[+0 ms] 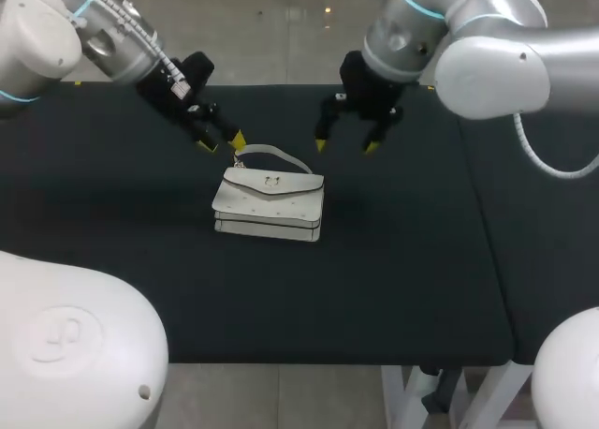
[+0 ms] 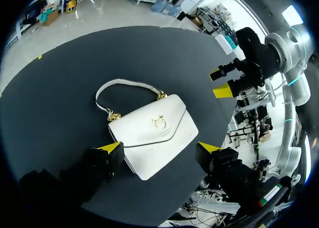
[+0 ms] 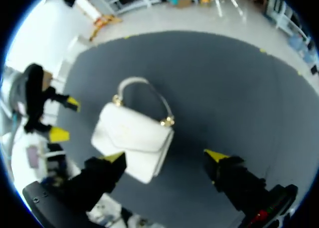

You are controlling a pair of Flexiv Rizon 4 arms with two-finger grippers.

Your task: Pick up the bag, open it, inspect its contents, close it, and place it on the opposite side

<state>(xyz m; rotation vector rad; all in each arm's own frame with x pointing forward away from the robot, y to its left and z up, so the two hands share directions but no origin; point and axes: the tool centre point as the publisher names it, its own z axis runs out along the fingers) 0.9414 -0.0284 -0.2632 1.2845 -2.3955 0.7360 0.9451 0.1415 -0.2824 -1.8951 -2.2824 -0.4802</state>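
Observation:
A small white handbag [image 1: 269, 204] with a flap, gold clasp and curved handle [image 1: 271, 152] lies flat on the dark table [image 1: 393, 279], flap closed. My left gripper [image 1: 221, 142] hangs open just beyond the bag's left end, near the handle. My right gripper [image 1: 345, 146] stands open above the table behind the bag's right end. In the left wrist view the bag [image 2: 152, 133] lies ahead of and between the open fingers of the left gripper [image 2: 159, 149], and the right gripper [image 2: 222, 83] shows beyond. In the right wrist view the bag [image 3: 133, 136] sits ahead of the right gripper [image 3: 164, 157], toward one finger.
The dark cloth covers the whole table, with a seam [image 1: 477, 214] running down its right part. Nothing else lies on it besides the bag.

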